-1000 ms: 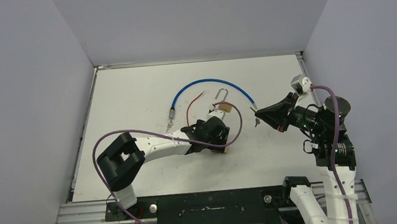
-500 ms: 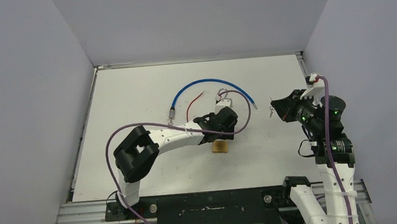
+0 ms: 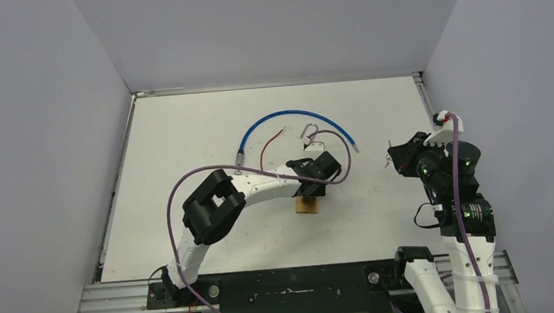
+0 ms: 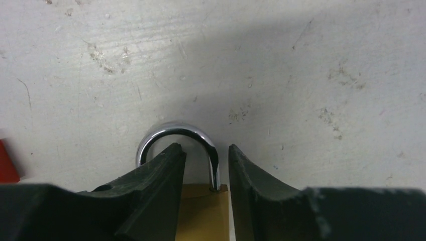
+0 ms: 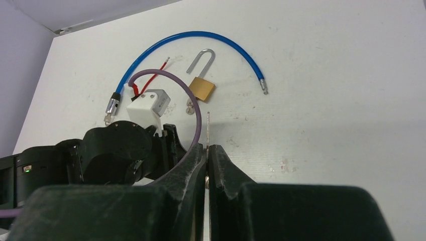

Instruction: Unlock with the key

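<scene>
Our left hand (image 4: 205,148) hovers over the brass padlock (image 4: 201,211), fingers (image 4: 150,186) a narrow gap apart and, we judge, not yet clamped; we should centre on the body and squeeze squarely. The padlock lies on the bench (image 4: 301,75), long axis running away from the bases, shackle (image 4: 173,126) far. Our right hand (image 5: 207,150) pinches the key (image 5: 207,125), blade outward

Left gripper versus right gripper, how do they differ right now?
The left gripper has its jaws apart; the right gripper is shut. The right gripper pinches the key, blade sticking out in front; the left gripper holds nothing, with the shackle and brass body of the padlock showing between its jaws. The left gripper is at the padlock; the right gripper sits off to the side, apart from it. Both are black.
</scene>
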Controlling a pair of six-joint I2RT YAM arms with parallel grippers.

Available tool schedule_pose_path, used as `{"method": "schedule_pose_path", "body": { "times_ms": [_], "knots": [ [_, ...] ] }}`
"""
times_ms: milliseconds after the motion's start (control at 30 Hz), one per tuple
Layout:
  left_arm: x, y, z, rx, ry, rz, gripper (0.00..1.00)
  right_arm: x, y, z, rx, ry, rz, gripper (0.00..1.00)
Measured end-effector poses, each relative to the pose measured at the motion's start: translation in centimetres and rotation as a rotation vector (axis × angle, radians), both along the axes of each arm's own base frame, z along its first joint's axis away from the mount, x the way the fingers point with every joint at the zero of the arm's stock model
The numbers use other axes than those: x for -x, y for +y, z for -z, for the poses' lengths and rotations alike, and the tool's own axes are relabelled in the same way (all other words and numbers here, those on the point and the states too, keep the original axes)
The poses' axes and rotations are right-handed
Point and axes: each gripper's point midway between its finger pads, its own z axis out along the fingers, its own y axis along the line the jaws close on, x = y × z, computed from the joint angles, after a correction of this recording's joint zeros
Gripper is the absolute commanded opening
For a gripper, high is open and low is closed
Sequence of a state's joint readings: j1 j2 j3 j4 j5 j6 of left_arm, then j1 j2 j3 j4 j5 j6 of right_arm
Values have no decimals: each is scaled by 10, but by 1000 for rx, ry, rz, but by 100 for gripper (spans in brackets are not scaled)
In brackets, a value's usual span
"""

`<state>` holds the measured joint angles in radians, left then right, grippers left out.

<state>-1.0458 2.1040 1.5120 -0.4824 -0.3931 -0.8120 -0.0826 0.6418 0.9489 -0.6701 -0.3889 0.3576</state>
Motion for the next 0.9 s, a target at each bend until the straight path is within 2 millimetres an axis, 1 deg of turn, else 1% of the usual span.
{"method": "schedule_pose_path", "body": {
  "times_ms": [233, 267, 367, 667, 800, 900],
  "knots": [
    [-10, -10, 1, -31, -2, -16, 19, 1, -3, 1, 3, 3, 19, 0],
    [-11, -12, 2, -34, 0, -17, 16, 1, -3, 1, 4, 3, 21, 0],
    [-13, -16, 2, -36, 4, -18, 0, 2, -4, 1, 6, 5, 26, 0],
    [-10, -16, 0, -32, 6, 25, 0, 3, -8, 4, 17, 14, 43, 0],
    [-1, -8, -2, -23, 12, 59, 0, 2, -10, 4, 24, 14, 53, 0],
    [7, 0, -11, -8, 14, 82, 0, 1, -11, 5, 26, 18, 57, 0]
  ]
}}
